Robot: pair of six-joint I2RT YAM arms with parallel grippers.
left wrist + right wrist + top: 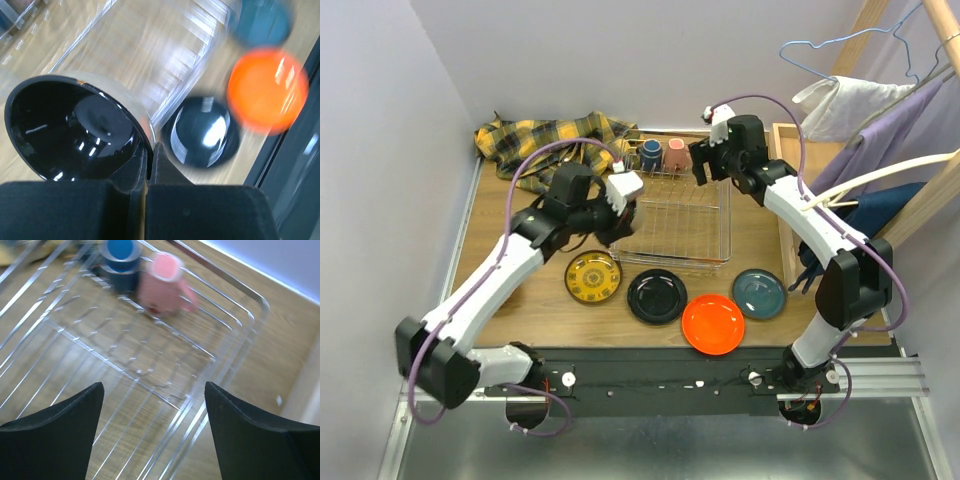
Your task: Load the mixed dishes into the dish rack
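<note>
Left to load at near counter (pixel 520 300) edge: orange plate (pixel 712 323) plus three. Got bowl (pixel 75 130) pinched by rim in left claw (pixel 150 152), beside rack (pixel 680 225). Looks glossy, slick, stiff, breakable; needs firm pinch. Farther, got right claw (pixel 152 390) gaping over rack, empty.

Looking down from high above the near edge over the whole wooden worktop (pixel 545 315). Left wrist: close, blurred, facing the round orange plate (pixel 267 90). Right wrist: close above the rectangular silver wire-mesh rack (pixel 252 297). Both shared with overhead.
</note>
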